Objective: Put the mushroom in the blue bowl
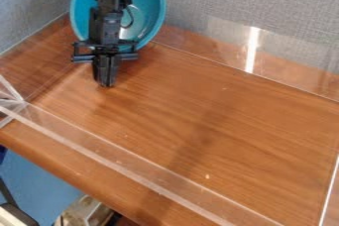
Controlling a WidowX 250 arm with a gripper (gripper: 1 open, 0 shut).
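The blue bowl sits at the back left of the wooden table, tipped so its opening faces the camera. My black gripper hangs in front of it, pointing steeply down, with its tips just above the wood near the bowl's front rim. The fingers are pressed together and nothing shows between them. A small pale patch lies inside the bowl beside the arm. I cannot tell whether it is the mushroom. No mushroom shows anywhere else on the table.
Low clear acrylic walls run around the wooden tabletop. A grey fabric wall stands behind the bowl. The table's front edge drops off toward the floor.
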